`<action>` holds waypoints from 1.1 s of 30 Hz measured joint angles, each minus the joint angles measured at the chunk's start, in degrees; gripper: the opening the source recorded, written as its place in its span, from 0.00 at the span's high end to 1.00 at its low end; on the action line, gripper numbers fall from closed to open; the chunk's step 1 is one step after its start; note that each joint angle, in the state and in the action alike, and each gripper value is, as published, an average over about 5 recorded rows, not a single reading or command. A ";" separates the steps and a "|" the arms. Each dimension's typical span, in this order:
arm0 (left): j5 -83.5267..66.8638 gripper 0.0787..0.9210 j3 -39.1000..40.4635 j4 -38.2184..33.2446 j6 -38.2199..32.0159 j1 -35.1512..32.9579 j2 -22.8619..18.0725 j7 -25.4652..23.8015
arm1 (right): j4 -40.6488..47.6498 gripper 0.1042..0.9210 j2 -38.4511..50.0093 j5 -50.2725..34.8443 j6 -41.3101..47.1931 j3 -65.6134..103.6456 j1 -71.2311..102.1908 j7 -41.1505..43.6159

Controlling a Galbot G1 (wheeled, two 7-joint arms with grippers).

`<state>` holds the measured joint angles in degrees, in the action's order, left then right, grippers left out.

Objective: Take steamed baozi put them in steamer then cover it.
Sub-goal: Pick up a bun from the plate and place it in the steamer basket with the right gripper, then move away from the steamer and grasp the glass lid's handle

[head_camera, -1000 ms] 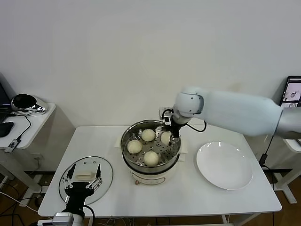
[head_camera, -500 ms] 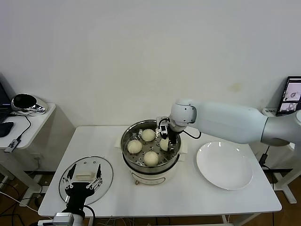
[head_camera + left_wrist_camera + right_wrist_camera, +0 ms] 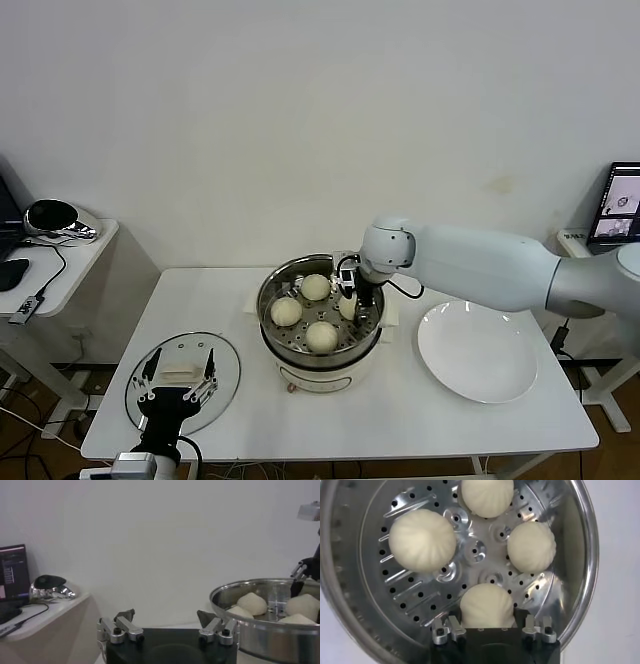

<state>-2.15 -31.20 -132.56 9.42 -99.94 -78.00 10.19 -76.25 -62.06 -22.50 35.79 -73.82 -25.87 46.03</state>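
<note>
The steamer [image 3: 268,296] stands mid-table on its cream base. Three baozi [image 3: 315,287] [image 3: 286,311] [image 3: 321,336] lie on its perforated tray [image 3: 475,547]. My right gripper [image 3: 350,300] reaches down inside the pot's right side, opening around the fourth baozi [image 3: 347,307]. In the right wrist view this baozi [image 3: 486,605] sits between the fingers of the gripper [image 3: 489,626], low over the tray. My left gripper [image 3: 178,385] is open and idle at the front left, over the glass lid [image 3: 228,360]. It also shows in the left wrist view [image 3: 167,622].
An empty white plate [image 3: 478,352] lies right of the steamer. The glass lid with a cream handle lies at the table's front left. A side table [image 3: 50,260] with a headset stands far left. The wall is behind.
My right gripper has moved down and slightly left into the steamer with the baozi, from above the right rim to just over the tray. The left arm has not moved.
</note>
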 measured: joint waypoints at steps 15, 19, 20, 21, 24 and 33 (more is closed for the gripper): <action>-0.18 0.12 -1.05 0.79 1.10 0.73 0.97 1.12 | -9.37 0.12 9.00 -4.51 -3.00 10.38 3.68 -8.56; 0.25 0.12 -1.51 1.54 2.07 1.01 1.09 1.81 | -14.56 0.12 14.33 -6.65 -6.90 18.32 10.89 -16.53; 0.52 0.12 -1.65 1.74 2.39 1.07 1.08 1.96 | -15.73 0.12 15.57 -6.87 -8.23 20.82 13.49 -18.56; 0.89 0.12 -1.80 1.96 2.72 1.11 1.09 2.06 | -16.81 0.12 16.67 -6.92 -9.65 23.49 16.35 -20.50; 2.62 0.12 -2.40 2.83 3.52 1.11 1.20 2.10 | -19.61 0.12 18.99 -6.19 -14.62 33.05 26.67 -25.79; 14.54 0.12 -5.01 7.33 3.12 -0.69 2.32 0.68 | -23.37 0.12 14.77 1.02 -31.00 67.00 60.61 -33.50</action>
<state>12.40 -36.21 -125.23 12.54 -100.63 -75.68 10.87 -99.62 -47.29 -21.48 4.79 -6.82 34.73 12.53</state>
